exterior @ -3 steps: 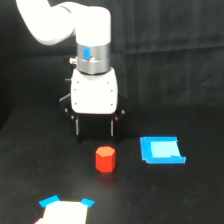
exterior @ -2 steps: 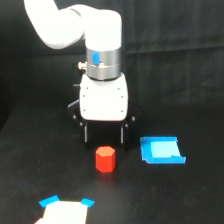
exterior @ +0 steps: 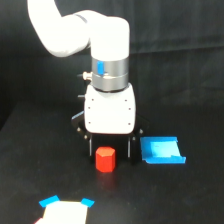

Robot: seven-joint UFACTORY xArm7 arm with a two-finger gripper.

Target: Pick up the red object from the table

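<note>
arm vertical, claw (exterior: 111, 149) down | fingers spread wide, straddling red object (exterior: 105, 159), nothing held | blue square (exterior: 162, 150) just beside | white piece with blue corners in front

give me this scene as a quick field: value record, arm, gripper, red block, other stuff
arm: white xArm6, reaching down over the table
gripper: gripper open, dark fingers straddling the block
red object: red object upright on the table, between the fingers, not lifted
contact: cannot tell if the fingers touch it
blue square: flat blue-taped square at the exterior view's right of the block
bottom edge: white piece with blue corners, partly cut off
</note>
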